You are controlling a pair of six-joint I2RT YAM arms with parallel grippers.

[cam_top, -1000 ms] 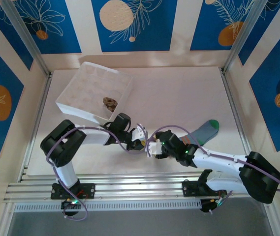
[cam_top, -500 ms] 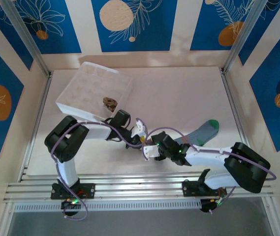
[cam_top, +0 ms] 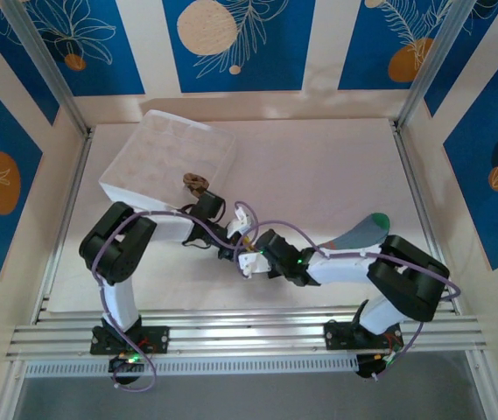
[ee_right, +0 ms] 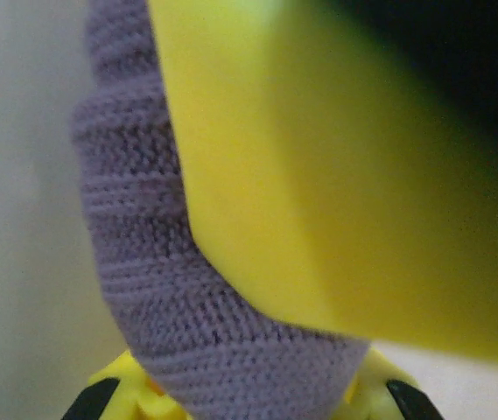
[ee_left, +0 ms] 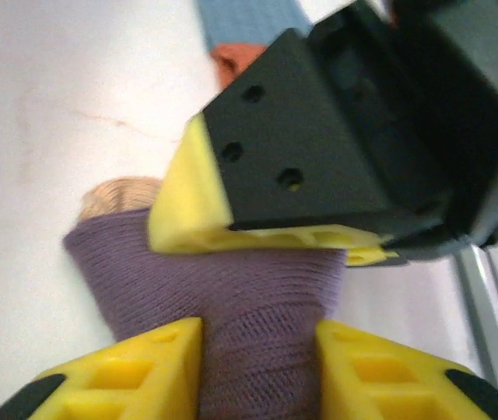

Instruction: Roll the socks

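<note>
The purple sock lies bunched on the white table, its tan toe poking out to the left. My left gripper is opening around it, a yellow finger at each side. My right gripper is shut on the same sock, whose roll curves up from between its fingers. The two grippers meet at the table's near middle, left gripper against right gripper. The blue-grey sock lies flat to the right, its orange cuff near the grippers. The brown sock sits rolled in the box.
The white gridded fabric box stands at the back left, close behind my left arm. Metal rails run along the near edge, and patterned walls enclose the table on three sides.
My right gripper has slid left up against the left gripper and shut on the purple sock. The left gripper's fingers have eased a little wider while staying on the sock.
</note>
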